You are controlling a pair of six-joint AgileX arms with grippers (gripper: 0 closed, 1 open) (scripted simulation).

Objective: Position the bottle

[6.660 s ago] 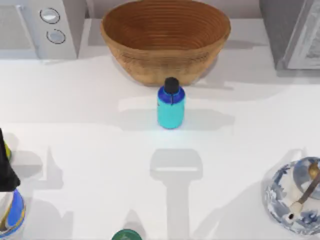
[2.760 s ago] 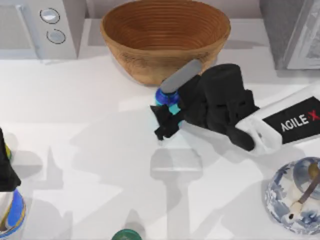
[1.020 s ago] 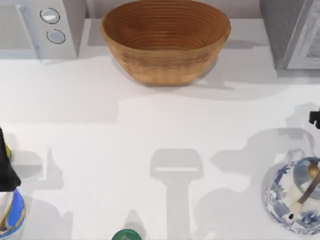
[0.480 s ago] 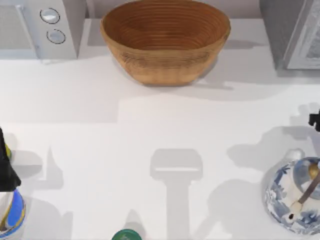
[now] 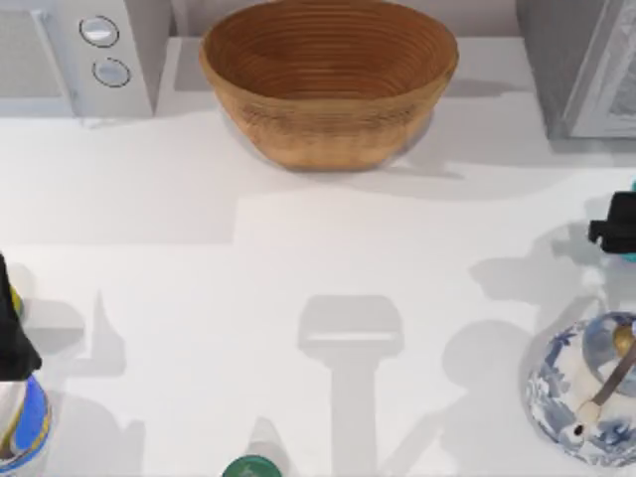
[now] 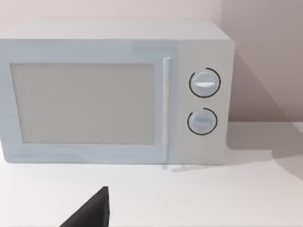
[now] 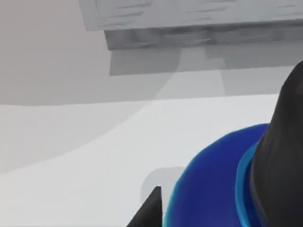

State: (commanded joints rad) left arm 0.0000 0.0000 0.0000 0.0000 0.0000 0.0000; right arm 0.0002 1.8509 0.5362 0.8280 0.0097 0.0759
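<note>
The bottle fills the right wrist view from close up, showing its dark blue shoulder and a cyan rim. My right gripper is shut on it, with one black finger against its side and a second fingertip on the other side. Seen from above, my right gripper is at the table's right edge, above the table, with a sliver of the cyan bottle under it. In the left wrist view, a dark fingertip of my left gripper faces the microwave.
A woven bowl stands at the back centre. A microwave is at the back left and a grey appliance at the back right. A blue-white pot with a spoon sits front right. A green-topped object and a white-blue-yellow object stand along the front.
My right gripper closed on the bottle in front of the bowl and carried it off to the right edge. Over the last second it has come slightly further into view.
</note>
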